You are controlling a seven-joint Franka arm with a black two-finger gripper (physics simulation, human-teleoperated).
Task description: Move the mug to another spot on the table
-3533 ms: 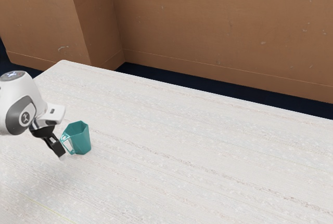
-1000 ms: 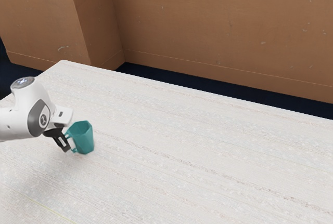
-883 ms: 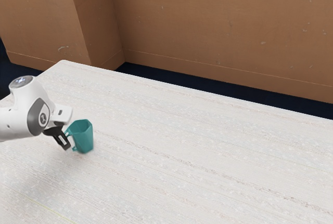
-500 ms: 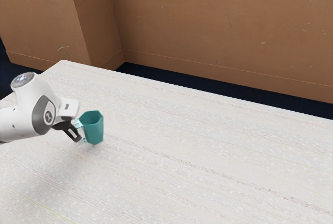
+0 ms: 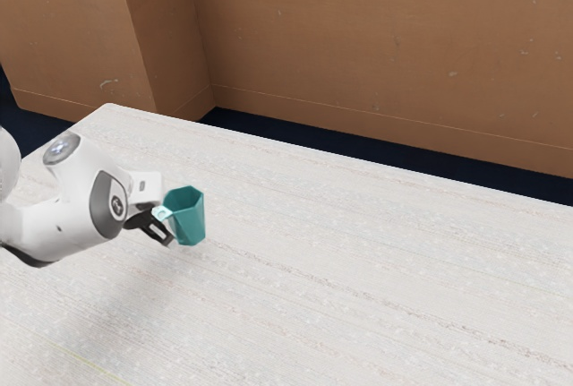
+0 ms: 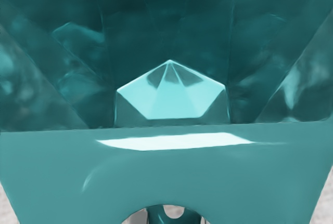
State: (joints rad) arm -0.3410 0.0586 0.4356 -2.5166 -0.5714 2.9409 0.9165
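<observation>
At the gripper (image 5: 164,227), mug (image 6: 166,42) interior shows pale floor.

**A:** Mug, what's it look like?
**B:** Teal mug (image 5: 186,216), faceted walls, wider at the mouth, glossy. My wrist view looks straight down into it (image 6: 171,94): pale angular floor with darker facets rising around it.
**A:** Pose?
**B:** Mouth up, slightly off upright. It's clamped in my jaws on the side facing my arm.
**A:** Where?
**B:** Over the tabletop (image 5: 358,252), near its end at the exterior view's left. Can't tell if the base touches the surface.
</observation>
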